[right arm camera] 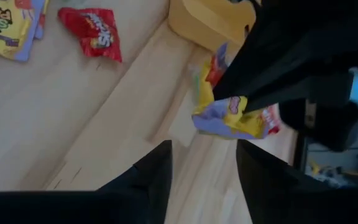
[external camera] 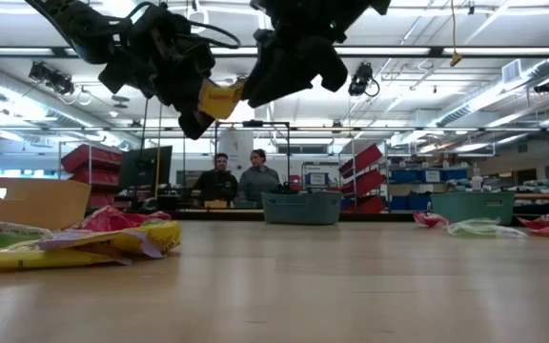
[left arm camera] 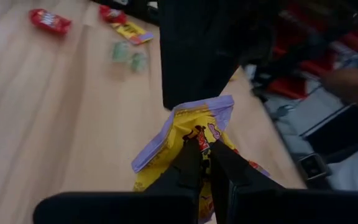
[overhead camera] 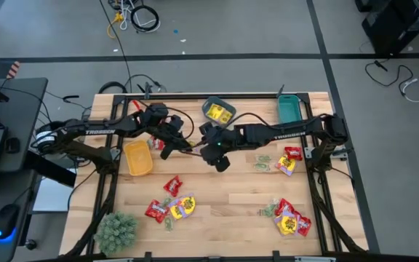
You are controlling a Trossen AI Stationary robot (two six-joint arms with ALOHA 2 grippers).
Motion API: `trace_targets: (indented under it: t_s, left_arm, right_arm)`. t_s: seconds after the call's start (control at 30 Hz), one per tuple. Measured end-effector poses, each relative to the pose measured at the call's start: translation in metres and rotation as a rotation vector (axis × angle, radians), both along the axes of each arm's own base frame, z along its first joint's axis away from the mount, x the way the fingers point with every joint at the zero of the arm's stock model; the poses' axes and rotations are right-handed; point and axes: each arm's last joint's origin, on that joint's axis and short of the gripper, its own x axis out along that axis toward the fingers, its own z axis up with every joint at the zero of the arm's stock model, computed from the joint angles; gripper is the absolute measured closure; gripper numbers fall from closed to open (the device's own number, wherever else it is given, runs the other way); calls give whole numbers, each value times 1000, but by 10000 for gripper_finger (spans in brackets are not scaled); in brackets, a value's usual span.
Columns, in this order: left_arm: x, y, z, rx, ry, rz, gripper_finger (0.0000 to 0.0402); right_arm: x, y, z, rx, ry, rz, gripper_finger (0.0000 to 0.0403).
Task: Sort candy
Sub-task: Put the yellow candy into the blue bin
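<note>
Both arms meet above the middle of the table, raised clear of the wood. Left gripper [left arm camera: 205,163] clenched on a yellow packet [left arm camera: 191,134] with purple edging, pinching it at one end; the packet hangs in the air between the two grippers, seen in the low view as a yellow patch [external camera: 219,98] well above the tabletop. Right gripper [right arm camera: 204,165] faces it from the other side, fingers [right arm camera: 151,171] spread apart with a plain gap, nothing between them; the packet [right arm camera: 232,118] sits just beyond its fingertips, not touching them. Below and beside the left gripper, a yellow bin [overhead camera: 137,157] on the table. Past the right gripper, toward the far edge, a grey bin [overhead camera: 219,111] holding yellow packets, and further along a teal bin [overhead camera: 290,109]. Loose candy lies in four groups on the table: a red and yellow cluster [overhead camera: 169,207] on the near side under the left arm, another cluster [overhead camera: 291,218] near the right front corner, a few pieces [overhead camera: 285,159] beside the right arm, and red candy beside the yellow bin. A green fuzzy plant ball [overhead camera: 116,231] sits at the near left corner. Two people [external camera: 239,179] are seated behind the table in the low view.
</note>
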Motion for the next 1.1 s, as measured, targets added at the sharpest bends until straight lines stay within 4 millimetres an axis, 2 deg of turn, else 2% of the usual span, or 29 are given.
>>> trace_targets:
  t_s: [0.17,0.33,0.4,0.53,0.87,0.97,1.1]
  left_arm:
    - [0,0,0,-26,3,-7,385]
    - [0,-1,0,-38,7,-6,385]
    - [0,-1,0,-40,6,-10,385]
    - [0,-1,0,-41,6,-11,385]
    - [-1,-2,1,-83,-4,-72,385]
    - [-1,-3,2,-96,-5,-90,385]
    - [-1,-3,2,-107,-5,-99,385]
  right_arm:
    - [2,5,2,-42,-29,22,303]
    - [3,4,4,-70,-46,40,381]
    - [3,4,4,-96,-44,36,397]
    - [3,5,4,-138,-41,-1,373]
    - [3,17,5,-214,-36,73,260]
    - [4,20,6,-222,-50,86,247]
    - [5,25,8,-257,-70,126,251]
